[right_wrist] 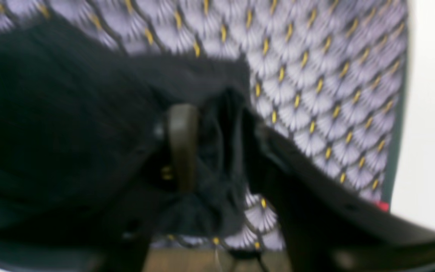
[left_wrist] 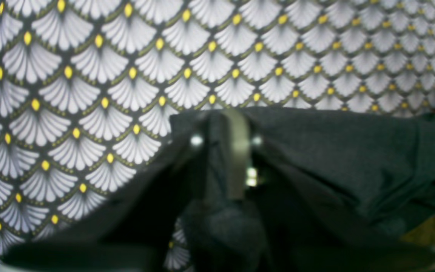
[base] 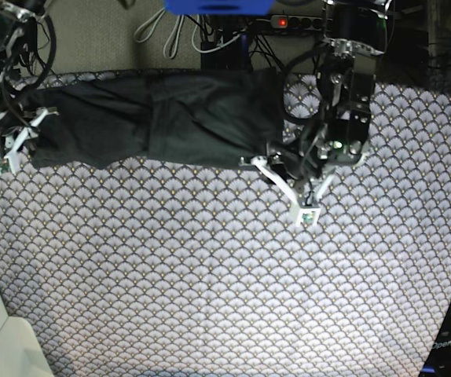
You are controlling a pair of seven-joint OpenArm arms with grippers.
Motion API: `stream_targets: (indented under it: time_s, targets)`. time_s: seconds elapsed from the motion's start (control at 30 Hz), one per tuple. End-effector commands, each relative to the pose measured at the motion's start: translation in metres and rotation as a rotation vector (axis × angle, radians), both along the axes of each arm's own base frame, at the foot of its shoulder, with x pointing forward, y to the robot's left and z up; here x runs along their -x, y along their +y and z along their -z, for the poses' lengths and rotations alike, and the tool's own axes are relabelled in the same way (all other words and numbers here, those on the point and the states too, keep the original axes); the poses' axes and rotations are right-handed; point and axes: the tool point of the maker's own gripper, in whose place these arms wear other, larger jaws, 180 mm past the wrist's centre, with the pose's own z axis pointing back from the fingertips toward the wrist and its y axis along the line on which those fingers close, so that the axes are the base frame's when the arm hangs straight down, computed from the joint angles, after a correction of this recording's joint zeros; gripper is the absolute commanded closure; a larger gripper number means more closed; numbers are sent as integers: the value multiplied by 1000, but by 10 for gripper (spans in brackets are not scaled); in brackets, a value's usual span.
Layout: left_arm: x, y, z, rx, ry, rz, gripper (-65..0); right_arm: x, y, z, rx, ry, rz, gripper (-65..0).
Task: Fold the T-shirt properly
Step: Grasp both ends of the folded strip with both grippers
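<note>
Most of the folding looks undone, judging by the lie of things. The patterned cloth [base: 210, 275] covers the whole table, and the T-shirt [base: 170, 118] sits along its far edge as a long dark band. It is narrowed, it seems, by a lengthwise fold or two, but not yet brought end over end into a compact packet. Its near edge is wavy and a seam or overlap crosses it near the middle, so I would judge that it needs smoothing as well as the crosswise folds. Its long axis runs side to side across the base view, parallel to the table's far edge. Which end is collar and which is hem I cannot tell, and no print shows. One arm is at each end of the band. In its wrist view the right gripper [right_wrist: 217, 143] has its jaws apart with bunched shirt cloth filling the gap. Whether that cloth is pinched or merely lying there is too blurred to say. The left gripper [left_wrist: 227, 145] is above the dark folds at the other end. One pale finger [left_wrist: 236, 151] shows, but I cannot tell whether that pincer is clenched or let go.
</note>
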Motion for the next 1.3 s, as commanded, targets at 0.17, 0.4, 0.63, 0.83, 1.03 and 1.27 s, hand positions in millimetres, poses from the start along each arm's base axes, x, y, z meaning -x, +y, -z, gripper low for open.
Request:
stream_targets:
  time_s: [0.17,0.4,0.63,0.83,1.03,1.27]
  targets:
    - [-3,-6,-15,23,-20,18,-423,-2,-10,-3,11,3,12,-288]
    - [-1,-9,-20,71,-18,24,-523,1,-11,0,8,26,23,-399]
    - [2,-8,-17,65,-11,24,-523,6,-10,9,-4,62,27,-482]
    - [2,-4,-16,55,-11,22,-523,10,-8,31,-61,109,50,-484]
    - [3,-4,-15,55,-6,22,-523,13,-7,49,-107,151,71,-485]
    - [3,-4,-15,53,-6,22,-523,14,10,56,-148,151,73,-481]
